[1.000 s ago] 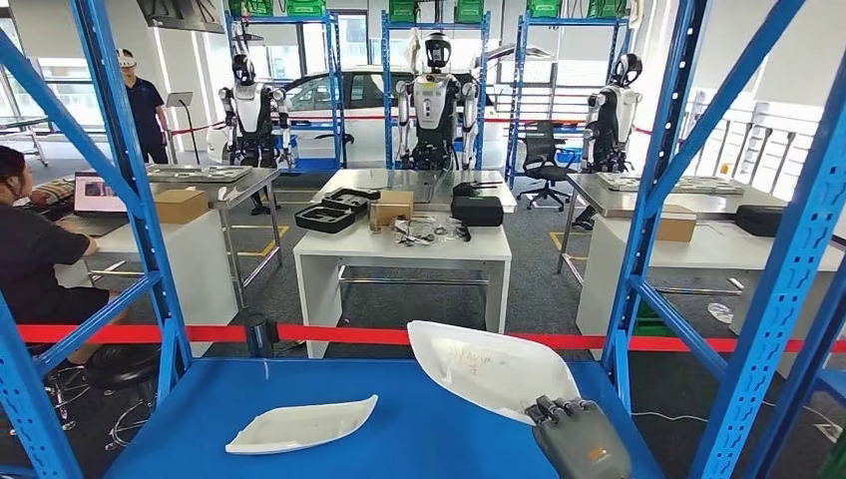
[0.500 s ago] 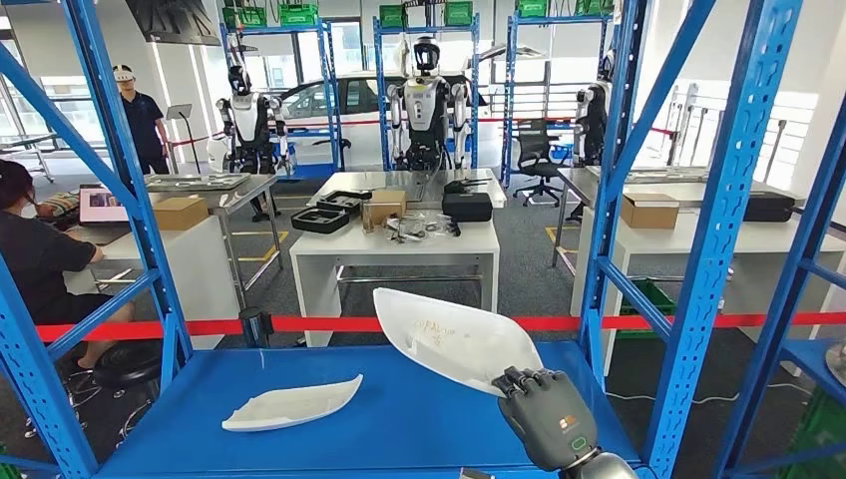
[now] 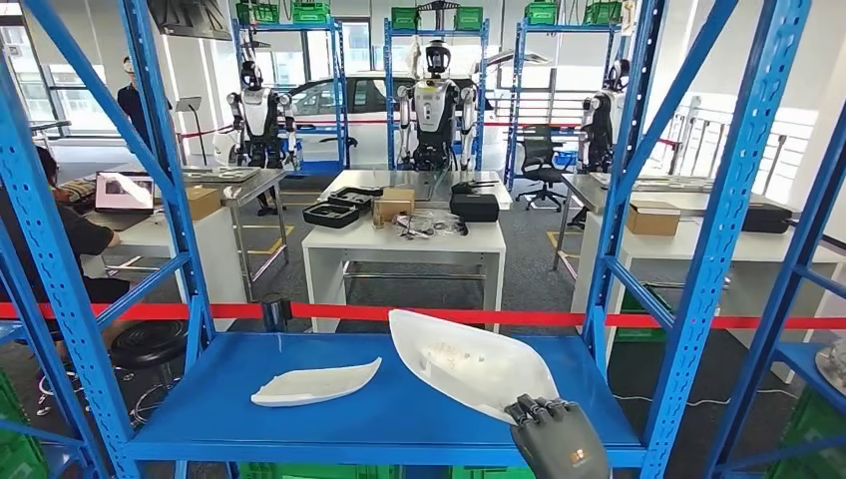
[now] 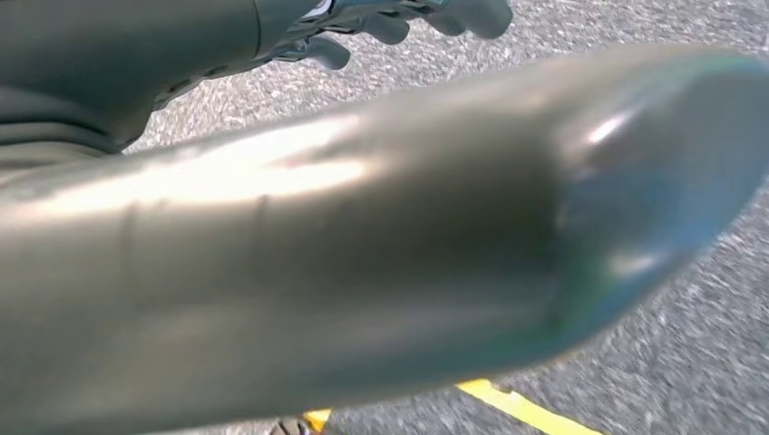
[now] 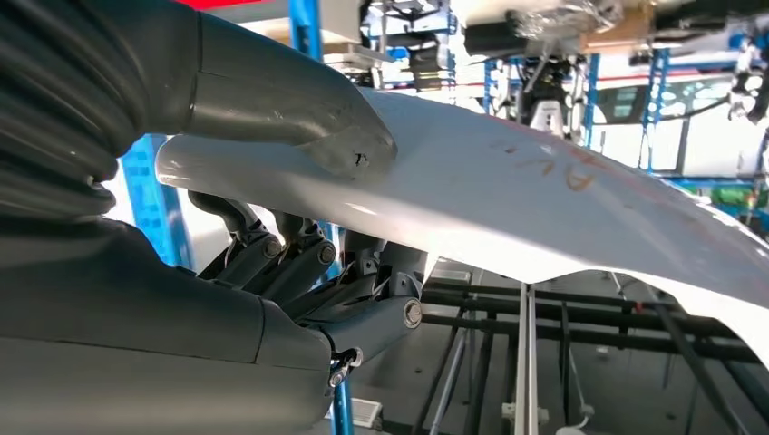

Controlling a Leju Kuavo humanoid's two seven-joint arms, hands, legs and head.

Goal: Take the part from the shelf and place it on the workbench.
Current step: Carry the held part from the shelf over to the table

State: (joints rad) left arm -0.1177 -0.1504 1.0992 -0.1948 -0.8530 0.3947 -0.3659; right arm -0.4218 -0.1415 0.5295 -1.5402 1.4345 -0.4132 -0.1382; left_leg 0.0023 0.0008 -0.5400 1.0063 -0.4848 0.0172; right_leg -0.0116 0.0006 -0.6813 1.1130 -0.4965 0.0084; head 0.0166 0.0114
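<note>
Your left hand [image 4: 399, 23] was mostly cut off, so its grip was unclear. Your right hand [image 3: 559, 439] pinched the big white part [image 3: 469, 361], lifted off the blue shelf [image 3: 349, 419]; its far end reached beyond your fingers [image 5: 299, 263].

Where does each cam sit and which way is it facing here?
Head view: high on the body, looking forward and down at the blue metal shelf; the right hand grips the large white curved plastic part, and a smaller white part lies on the shelf.
Left wrist view: behind the left hand, facing grey floor past a blurred dark part of the robot.
Right wrist view: behind the right hand, looking along the large part.
Shared: head and right wrist views show that part and hand.
</note>
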